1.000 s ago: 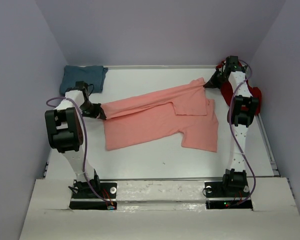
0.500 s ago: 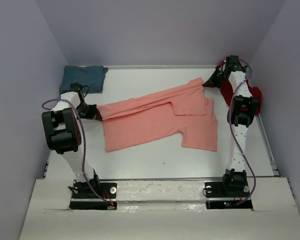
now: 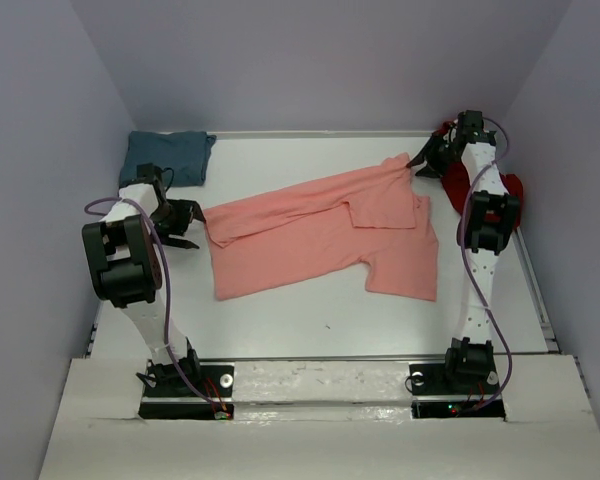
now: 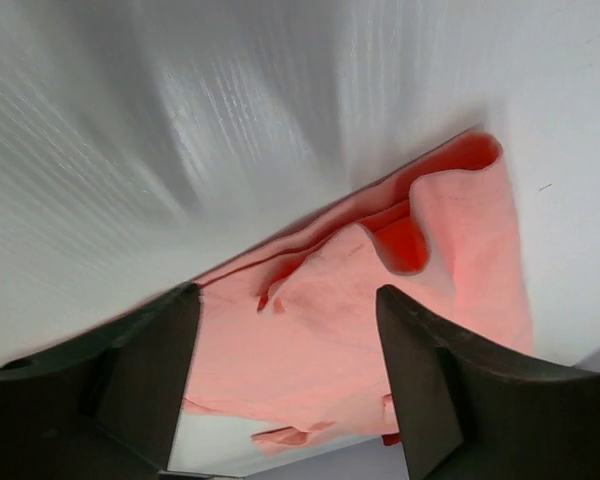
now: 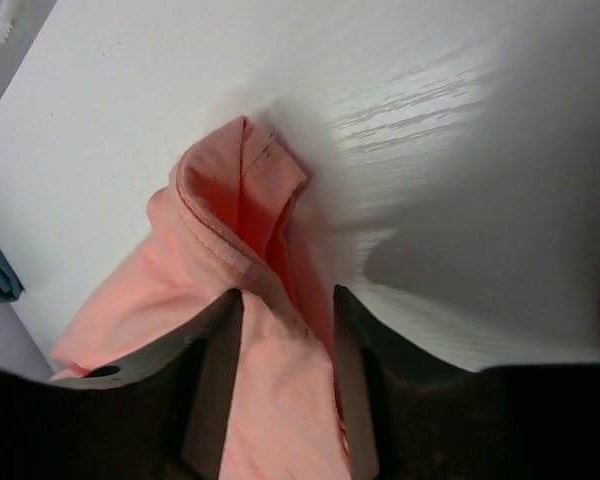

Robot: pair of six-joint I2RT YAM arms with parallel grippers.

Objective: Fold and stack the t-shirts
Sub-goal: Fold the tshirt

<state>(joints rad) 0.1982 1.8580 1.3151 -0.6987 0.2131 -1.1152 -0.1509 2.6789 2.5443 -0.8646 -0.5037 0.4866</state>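
Note:
The salmon-pink t-shirt (image 3: 310,240) lies half folded across the middle of the white table (image 3: 310,315). My left gripper (image 3: 188,228) stands open just left of its left corner. In the left wrist view the gripper (image 4: 285,370) has its jaws wide apart and the pink cloth (image 4: 450,250) lies rumpled between and beyond them. My right gripper (image 3: 418,162) is at the shirt's far right corner. There its jaws (image 5: 285,370) are parted with the pink hem (image 5: 220,250) lying loose between them. The teal t-shirt (image 3: 168,155) sits folded at the back left. The dark red t-shirt (image 3: 452,178) lies behind the right arm.
Purple walls close in the table on the left, back and right. A metal rail (image 3: 540,290) runs along the right edge. The arm bases (image 3: 185,385) stand at the near edge.
Both grippers have opened and let go of the pink shirt's corners. The shirt's left end has settled on the table, and the left gripper has drawn back a little.

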